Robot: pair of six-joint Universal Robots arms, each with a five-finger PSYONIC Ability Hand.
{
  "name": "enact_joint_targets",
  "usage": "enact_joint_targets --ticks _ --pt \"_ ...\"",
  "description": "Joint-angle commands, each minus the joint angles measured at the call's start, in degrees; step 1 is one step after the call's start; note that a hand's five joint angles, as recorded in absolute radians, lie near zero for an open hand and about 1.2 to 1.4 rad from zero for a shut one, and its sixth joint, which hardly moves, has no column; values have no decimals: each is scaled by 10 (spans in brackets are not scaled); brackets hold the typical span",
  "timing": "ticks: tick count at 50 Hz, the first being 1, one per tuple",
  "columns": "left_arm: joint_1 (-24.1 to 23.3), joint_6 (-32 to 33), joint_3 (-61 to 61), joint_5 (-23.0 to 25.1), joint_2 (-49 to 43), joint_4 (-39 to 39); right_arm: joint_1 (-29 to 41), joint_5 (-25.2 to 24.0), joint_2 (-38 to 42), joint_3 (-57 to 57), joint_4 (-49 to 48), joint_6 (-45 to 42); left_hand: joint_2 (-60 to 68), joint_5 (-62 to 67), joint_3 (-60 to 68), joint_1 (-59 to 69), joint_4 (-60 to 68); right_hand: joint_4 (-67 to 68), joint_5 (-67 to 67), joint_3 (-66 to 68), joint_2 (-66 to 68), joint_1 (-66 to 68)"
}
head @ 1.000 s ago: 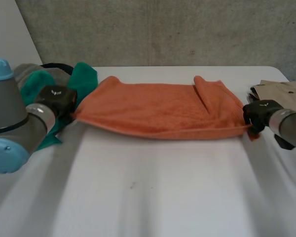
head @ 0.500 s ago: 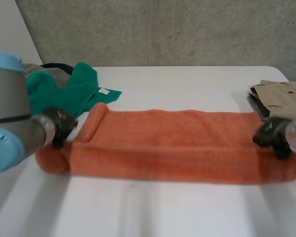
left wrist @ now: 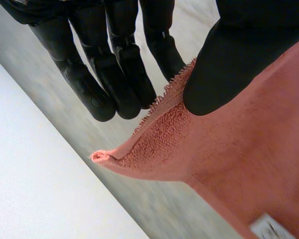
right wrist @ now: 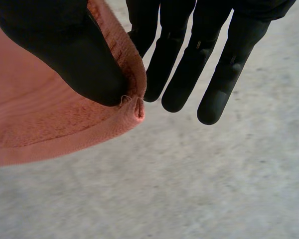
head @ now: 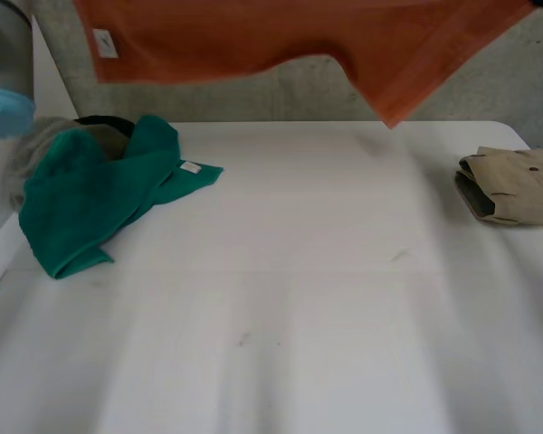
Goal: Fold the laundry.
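The orange towel (head: 281, 36) is off the table (head: 299, 307), hanging stretched across 12 o'clock of the head view in front of the grey wall (head: 281, 90). Its white label (head: 104, 42) sits toward 11 o'clock, and one loose corner sags lower at about 1 o'clock. The left hand (left wrist: 239, 55) has its thumb pressed down on a hemmed corner of the towel, with its straight fingers (left wrist: 122, 69) close together behind the edge, so the cloth is pinched between them. The right hand (right wrist: 65, 55) does the same at the opposite corner. Its thumb clamps the rolled hem against the nearest of its straight fingers (right wrist: 174, 69), and the other fingers are slightly spread and touch nothing. On the table, a green cloth (head: 100, 194) lies crumpled at 9 to 10 o'clock, partly over a grey item (head: 23, 158). A beige garment (head: 520, 185) sits at 3 o'clock in a compact stack, well apart from the green cloth. As a judgement, the beige piece looks finished, while the towel is only lifted and spread, with no fold made in it that can be seen. It has to be laid flat on the open middle of the table and doubled over. The green cloth looks untouched and would follow, so most of the job appears to remain.
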Motion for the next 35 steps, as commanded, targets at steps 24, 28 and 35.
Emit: enact_joint_targets --ticks 24,28,35 --pt "-3 123 -462 45 23 -25 -41 -43 -17 305 328 -130 114 131 119 133 113 113 115 119 123 150" --pt "-4 160 -547 42 100 -110 -76 -54 -81 381 432 -221 114 131 119 133 113 113 115 119 123 150" --pt "11 217 -637 34 164 -303 -148 -82 -149 463 548 -388 114 131 119 133 113 113 115 119 123 150"
